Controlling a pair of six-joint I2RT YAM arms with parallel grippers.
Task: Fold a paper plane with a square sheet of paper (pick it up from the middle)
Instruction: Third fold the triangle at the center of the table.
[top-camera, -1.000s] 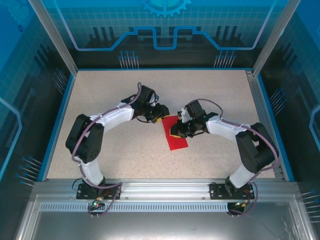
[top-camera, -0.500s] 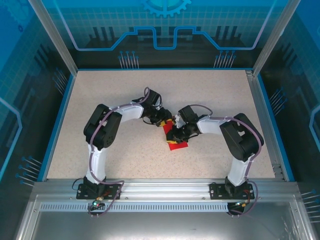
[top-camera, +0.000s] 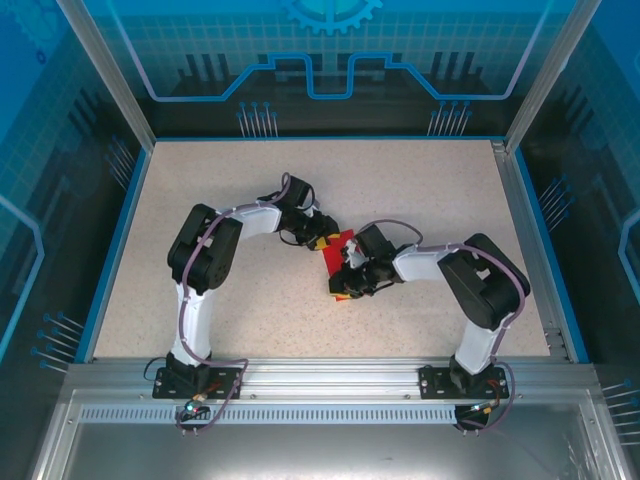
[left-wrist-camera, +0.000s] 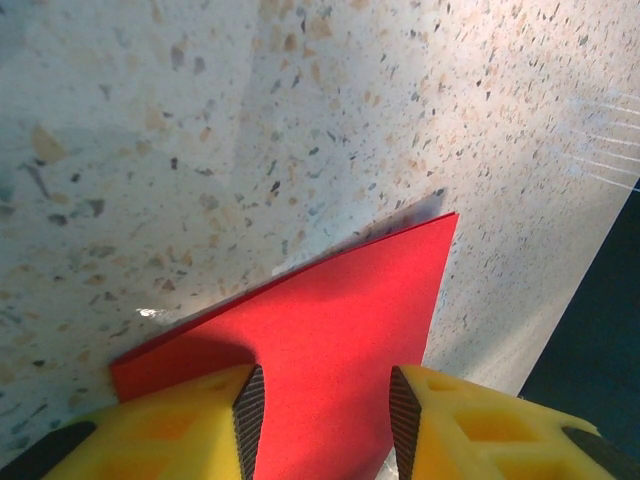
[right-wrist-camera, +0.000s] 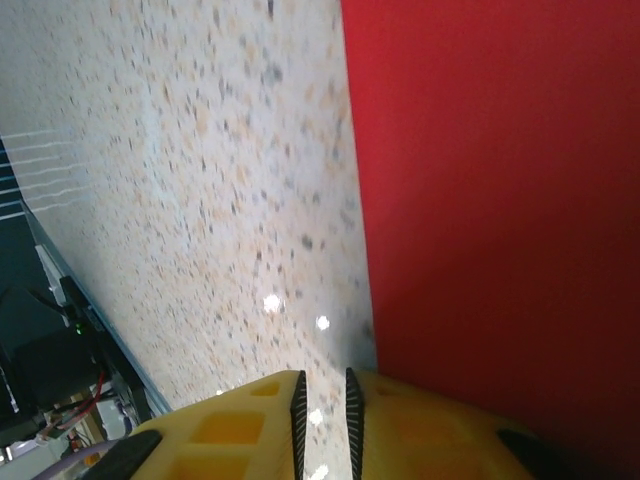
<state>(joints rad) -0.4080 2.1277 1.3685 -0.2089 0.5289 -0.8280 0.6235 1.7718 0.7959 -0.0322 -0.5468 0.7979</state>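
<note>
The square sheet of paper (top-camera: 336, 262) lies creased near the middle of the table (top-camera: 230, 200), running roughly from 12 to 6 o'clock in the top view. One edge looks slightly lifted, with a shadow under it in the left wrist view.

At the sheet's 11 o'clock end sits the left gripper (left-wrist-camera: 325, 400). Its jaws are apart, red showing flat in the gap, nothing pinched. At the 6 o'clock end is the right gripper (right-wrist-camera: 324, 400), its jaws a slit apart on the sheet's long edge. I cannot tell whether paper is caught there.

This looks like a fold being set. To do it well, I'd say one gripper should pin the sheet while the other sweeps along the crease low and slow. Thin paper slides easily, so press straight down, not sideways.
</note>
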